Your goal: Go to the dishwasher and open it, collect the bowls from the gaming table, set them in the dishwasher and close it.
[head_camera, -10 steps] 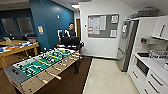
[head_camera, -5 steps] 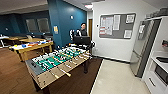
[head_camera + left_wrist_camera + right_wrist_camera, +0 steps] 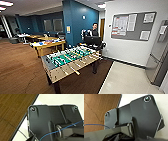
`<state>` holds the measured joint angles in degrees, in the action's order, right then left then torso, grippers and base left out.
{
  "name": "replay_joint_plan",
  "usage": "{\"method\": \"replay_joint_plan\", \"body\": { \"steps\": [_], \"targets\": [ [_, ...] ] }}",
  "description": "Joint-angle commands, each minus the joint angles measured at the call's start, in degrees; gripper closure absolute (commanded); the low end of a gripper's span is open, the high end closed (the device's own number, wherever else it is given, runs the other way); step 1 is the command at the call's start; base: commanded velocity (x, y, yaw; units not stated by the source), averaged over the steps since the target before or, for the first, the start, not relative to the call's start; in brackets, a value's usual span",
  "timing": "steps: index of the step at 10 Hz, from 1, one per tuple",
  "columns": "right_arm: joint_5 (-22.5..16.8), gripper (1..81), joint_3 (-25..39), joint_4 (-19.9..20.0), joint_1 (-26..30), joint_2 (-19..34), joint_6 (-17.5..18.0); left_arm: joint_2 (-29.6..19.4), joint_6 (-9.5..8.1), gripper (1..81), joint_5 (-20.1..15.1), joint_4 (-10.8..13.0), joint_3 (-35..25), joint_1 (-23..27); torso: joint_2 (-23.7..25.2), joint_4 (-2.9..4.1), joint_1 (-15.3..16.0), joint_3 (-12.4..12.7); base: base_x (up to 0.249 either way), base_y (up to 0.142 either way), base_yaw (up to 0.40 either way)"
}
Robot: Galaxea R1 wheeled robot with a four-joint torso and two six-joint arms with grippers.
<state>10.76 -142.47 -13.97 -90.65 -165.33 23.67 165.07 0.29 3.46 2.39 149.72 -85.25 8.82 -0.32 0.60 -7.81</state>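
The gaming table [image 3: 49,45], long with a pale top and yellow edge, stands at the middle left of the head view, beyond the table-football table. Small blue shapes [image 3: 40,43] lie on its top, too blurred to tell whether they are the bowls. The dishwasher is out of view. In the left wrist view my arm's dark plate [image 3: 40,121] hangs over the line where the wood floor [image 3: 11,112] meets the pale floor [image 3: 58,99]. The right wrist view shows that same floor border under its own plate [image 3: 144,116].
A table-football table [image 3: 71,60] stands close ahead on the brown wood floor. Behind it a person [image 3: 94,31] stands with a screen rig [image 3: 92,40]. A steel fridge [image 3: 157,65] is at the right edge, beside a notice board [image 3: 132,25]. More yellow tables [image 3: 37,37] stand farther back.
The whole head view has swung left: the fridge slid to the right edge, the counter left the picture, and the table-football table now sits in the middle.
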Motion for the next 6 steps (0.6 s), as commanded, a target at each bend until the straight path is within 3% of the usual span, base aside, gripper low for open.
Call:
{"method": "replay_joint_plan", "body": {
  "steps": [1,6],
  "targets": [
    [-2.1,1.0,1.0,-0.3,2.5,0.4,0.2,-0.7,0.59,1.0,-2.7,0.4,0.2,3.3,0.0,0.00,0.0,0.0,0.000,0.000,0.343],
    [-2.1,1.0,1.1,-0.3,2.5,0.2,0.2,-0.6,0.59,1.0,-2.7,0.3,0.7,3.3,0.0,0.00,0.0,0.0,0.000,0.000,0.343]
  ]
}}
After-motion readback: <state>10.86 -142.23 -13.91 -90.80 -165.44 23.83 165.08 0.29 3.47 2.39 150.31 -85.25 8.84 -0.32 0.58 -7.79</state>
